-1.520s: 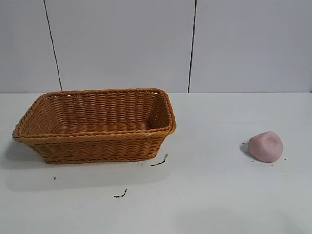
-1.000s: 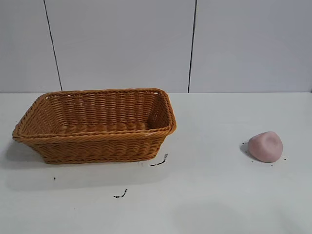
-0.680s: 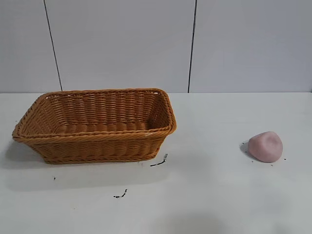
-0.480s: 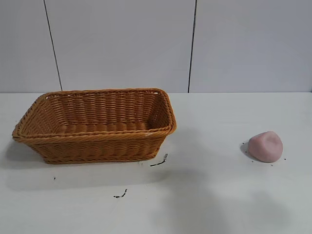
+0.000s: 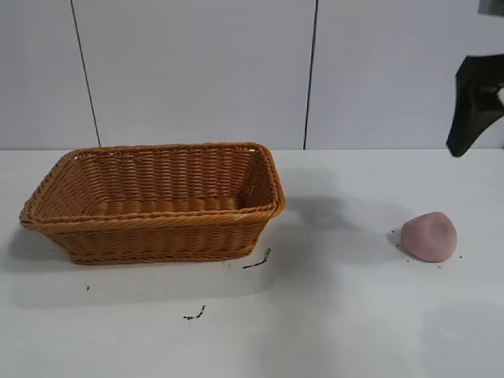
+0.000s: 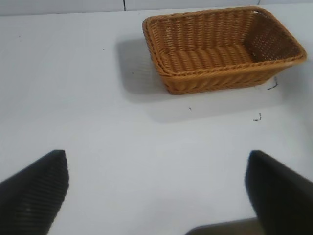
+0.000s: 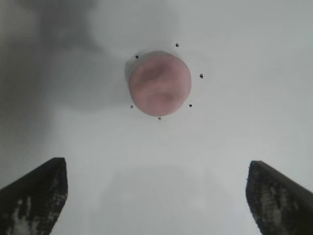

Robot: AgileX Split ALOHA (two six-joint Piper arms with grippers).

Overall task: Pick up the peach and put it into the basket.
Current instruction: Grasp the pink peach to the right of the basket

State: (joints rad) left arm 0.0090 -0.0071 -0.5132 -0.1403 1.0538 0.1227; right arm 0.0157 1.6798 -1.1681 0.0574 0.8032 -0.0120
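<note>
The peach (image 5: 429, 236), a dusty-pink lump, lies on the white table at the right. It also shows in the right wrist view (image 7: 159, 84), ahead of my right gripper (image 7: 156, 196). That gripper is open and empty, its fingers spread wide, well above the table. In the exterior view one dark finger of the right gripper (image 5: 472, 106) shows at the top right edge, above and behind the peach. The wicker basket (image 5: 157, 228) stands at the left and is empty; it also shows in the left wrist view (image 6: 220, 78). My left gripper (image 6: 156, 191) is open and empty, far from the basket.
Small black marks (image 5: 257, 261) lie on the table in front of the basket, and another mark (image 5: 194, 315) nearer the front. Tiny dark specks (image 7: 200, 76) ring the peach. A grey panelled wall stands behind the table.
My right gripper has come into the exterior view at the top right. Its shadow has moved across the table toward the peach. The peach and basket have not moved.
</note>
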